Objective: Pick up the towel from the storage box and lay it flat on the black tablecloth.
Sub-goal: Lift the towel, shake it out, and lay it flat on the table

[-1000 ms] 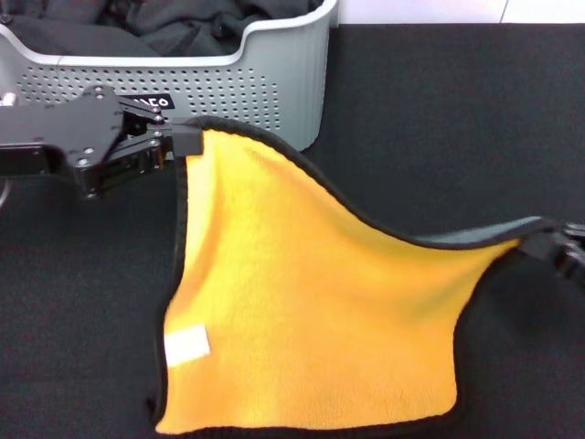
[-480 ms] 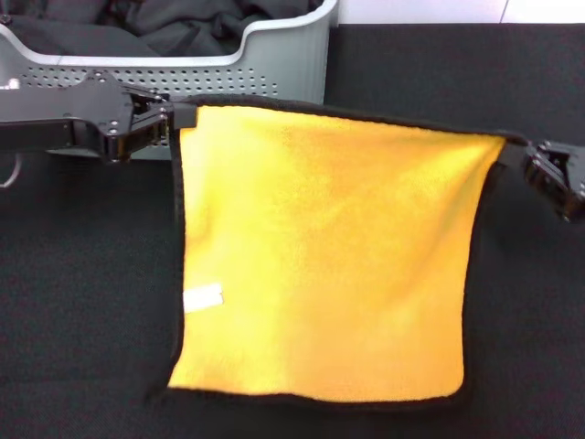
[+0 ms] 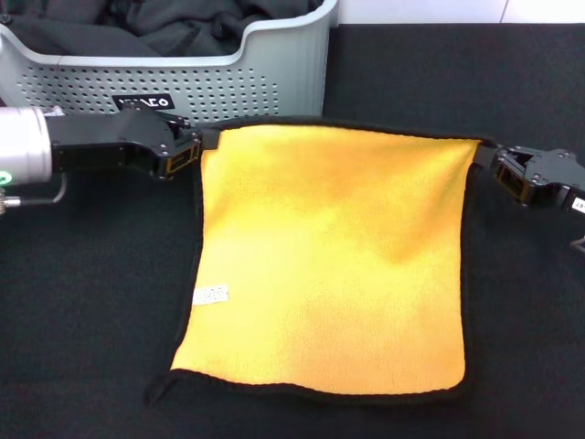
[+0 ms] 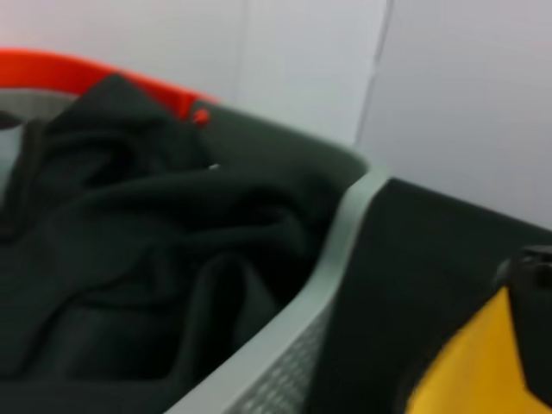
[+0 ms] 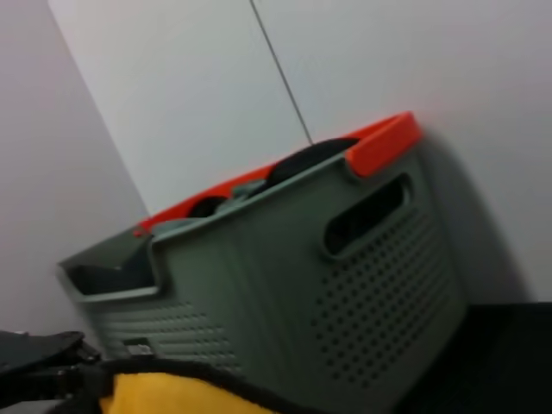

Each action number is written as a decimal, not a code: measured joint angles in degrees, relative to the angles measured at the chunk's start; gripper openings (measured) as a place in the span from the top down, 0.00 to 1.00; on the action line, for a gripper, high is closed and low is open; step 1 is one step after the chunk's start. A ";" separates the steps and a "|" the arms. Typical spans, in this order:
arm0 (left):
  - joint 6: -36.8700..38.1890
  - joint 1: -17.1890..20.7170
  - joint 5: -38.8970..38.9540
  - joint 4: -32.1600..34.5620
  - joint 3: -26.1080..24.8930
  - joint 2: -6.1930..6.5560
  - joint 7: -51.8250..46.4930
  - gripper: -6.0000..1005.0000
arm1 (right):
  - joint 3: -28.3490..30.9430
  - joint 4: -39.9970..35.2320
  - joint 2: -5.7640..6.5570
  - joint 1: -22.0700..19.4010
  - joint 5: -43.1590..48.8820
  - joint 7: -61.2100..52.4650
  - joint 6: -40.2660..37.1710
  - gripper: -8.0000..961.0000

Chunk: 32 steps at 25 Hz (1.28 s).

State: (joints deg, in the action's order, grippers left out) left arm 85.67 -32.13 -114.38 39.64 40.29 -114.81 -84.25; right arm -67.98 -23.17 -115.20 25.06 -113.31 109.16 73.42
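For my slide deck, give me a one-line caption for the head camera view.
Both grippers, left and right, stretch the towel over the black tablecloth beside the storage box.

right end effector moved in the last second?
Yes. The right end effector has moved lower and closer to the storage box and pulled the towel taut.

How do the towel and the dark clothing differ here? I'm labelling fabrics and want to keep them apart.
The towel is yellow-orange; the dark clothing is black. The towel is spread out on the black tablecloth; the clothing lies crumpled in the storage box. The left gripper and right gripper each hold a towel corner; neither touches the clothing.
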 joint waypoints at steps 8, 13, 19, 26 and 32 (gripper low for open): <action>-8.25 -0.63 -0.52 -1.20 1.46 -2.27 1.24 0.87 | -0.37 0.87 -0.18 1.24 -0.42 0.15 -5.50 0.86; -13.75 -0.88 -0.58 -1.30 5.95 -3.45 1.53 0.86 | -0.45 2.27 -0.41 2.77 -0.45 0.51 -7.62 0.85; -17.22 -2.01 -0.20 -2.18 6.25 -4.73 3.50 0.86 | -1.87 2.46 -0.64 4.31 -0.67 0.76 -11.06 0.85; -18.22 -2.92 -0.10 -3.51 5.87 -4.58 3.66 0.85 | -1.98 2.49 -0.66 5.55 -0.67 0.79 -12.09 0.85; -18.41 -2.87 -0.06 -3.52 5.85 -4.59 3.73 0.84 | -2.38 2.45 -0.64 5.98 -0.67 0.79 -13.17 0.84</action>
State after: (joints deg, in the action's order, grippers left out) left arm 67.27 -34.99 -114.44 36.12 46.14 -119.41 -80.52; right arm -70.36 -20.72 -115.84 31.04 -113.97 109.95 60.25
